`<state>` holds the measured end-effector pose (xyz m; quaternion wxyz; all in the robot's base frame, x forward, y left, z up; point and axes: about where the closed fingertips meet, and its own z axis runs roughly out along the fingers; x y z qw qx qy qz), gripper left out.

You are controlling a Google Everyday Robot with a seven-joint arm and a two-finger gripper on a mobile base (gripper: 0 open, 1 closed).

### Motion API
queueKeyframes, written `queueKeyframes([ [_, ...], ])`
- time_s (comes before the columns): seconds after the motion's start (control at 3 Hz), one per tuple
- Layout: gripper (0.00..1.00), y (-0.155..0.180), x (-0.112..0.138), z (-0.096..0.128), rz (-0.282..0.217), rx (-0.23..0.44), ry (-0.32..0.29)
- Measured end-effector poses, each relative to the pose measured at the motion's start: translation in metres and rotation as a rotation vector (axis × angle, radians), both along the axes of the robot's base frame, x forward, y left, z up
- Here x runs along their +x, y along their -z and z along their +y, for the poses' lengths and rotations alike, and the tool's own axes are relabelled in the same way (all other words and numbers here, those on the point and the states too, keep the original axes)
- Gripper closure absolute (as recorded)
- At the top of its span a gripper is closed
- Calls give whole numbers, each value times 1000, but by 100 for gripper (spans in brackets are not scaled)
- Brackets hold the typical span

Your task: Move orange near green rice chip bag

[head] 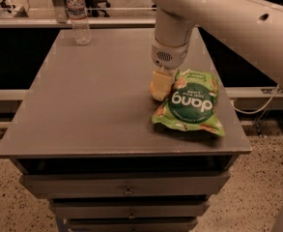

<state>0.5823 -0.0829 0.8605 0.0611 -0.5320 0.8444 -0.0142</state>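
The green rice chip bag (191, 103) lies flat on the right part of the grey table top (92, 100), with its dark green circle and white "dang" lettering facing up. My gripper (160, 86) hangs from the white arm (172, 37), pointing straight down. It is low over the table and touches the bag's upper left edge. The orange shows only partly in this view, at the gripper fingers. The rest of it may be hidden inside or behind the gripper, but I cannot tell.
A clear plastic water bottle (78, 16) stands at the table's far left corner. The table is a drawer cabinet with drawers (126, 187) in front. The speckled floor (247, 202) drops off around it. A metal rail (30, 23) runs behind the table.
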Motion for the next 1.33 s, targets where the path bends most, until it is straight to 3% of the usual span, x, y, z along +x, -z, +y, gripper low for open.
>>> queueKeyframes([
  [0.33,0,3,-3,1,5,4,0],
  [1.0,0,-4,-4,4,-17,17,-5],
  [1.33,0,-20,-3,8,-65,77,-16],
])
